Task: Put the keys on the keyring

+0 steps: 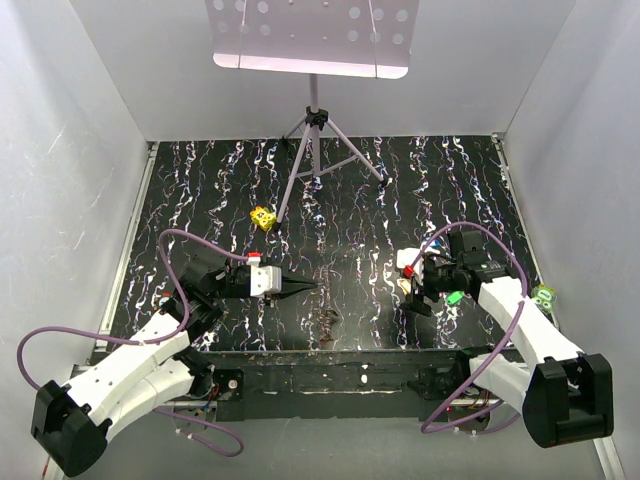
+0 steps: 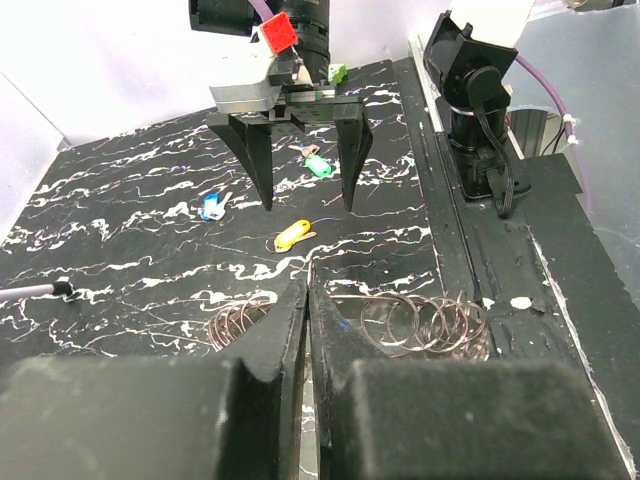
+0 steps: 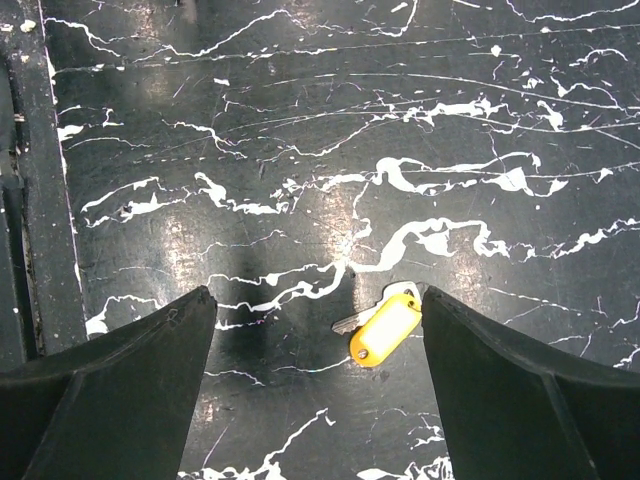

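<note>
1. Since the right gripper (image 3: 318, 300) hangs with its jaws spread wide and nothing between them but the yellow-orange key (image 3: 385, 328), the step in hand looks like picking up that key.
2. The key lies flat on the table (image 3: 300, 100), off centre between the two fingers and touched by neither.
3. The next move, I judge, calls for centring over the plastic head, then a straight descent and a close on it.
4. The right arm reaches in over the table, wrist bent so that the fingers point down.
5. The left gripper (image 2: 308, 295) is pressed shut on the thin wire keyring and held nearly level. Its tips are well above the table.
6. A blue key (image 2: 210, 207) and a green key (image 2: 318, 166) lie loose nearby.
</note>
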{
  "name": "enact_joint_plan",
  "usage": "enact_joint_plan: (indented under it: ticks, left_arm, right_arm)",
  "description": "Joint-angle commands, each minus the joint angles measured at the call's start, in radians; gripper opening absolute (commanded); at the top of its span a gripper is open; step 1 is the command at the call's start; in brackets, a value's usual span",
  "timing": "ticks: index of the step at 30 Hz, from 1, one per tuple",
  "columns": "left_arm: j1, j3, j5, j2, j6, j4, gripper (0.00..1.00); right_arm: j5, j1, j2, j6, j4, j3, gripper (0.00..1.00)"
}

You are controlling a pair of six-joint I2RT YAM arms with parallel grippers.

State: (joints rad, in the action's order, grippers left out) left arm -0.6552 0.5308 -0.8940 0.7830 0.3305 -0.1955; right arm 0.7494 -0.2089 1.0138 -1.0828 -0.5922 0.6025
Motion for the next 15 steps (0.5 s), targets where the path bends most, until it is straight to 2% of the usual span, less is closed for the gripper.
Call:
enact_joint_plan:
  ticks: [1, 9, 15]
  left_arm:
    - [0.011, 0.003, 0.017, -0.008, 0.012, -0.039, 0.00]
    - [0.011, 0.001, 0.018, -0.019, 0.008, -0.041, 0.00]
    - [0.011, 0.005, 0.017, -0.027, 0.008, -0.033, 0.00]
  right_arm:
    - [0.059, 0.005, 0.035, -0.074, 0.038, 0.052, 0.88]
    - [0.067, -0.013, 0.057, -0.161, -0.011, 0.080, 0.84]
    - [0.015, -0.053, 0.078, -0.183, 0.029, 0.079, 0.81]
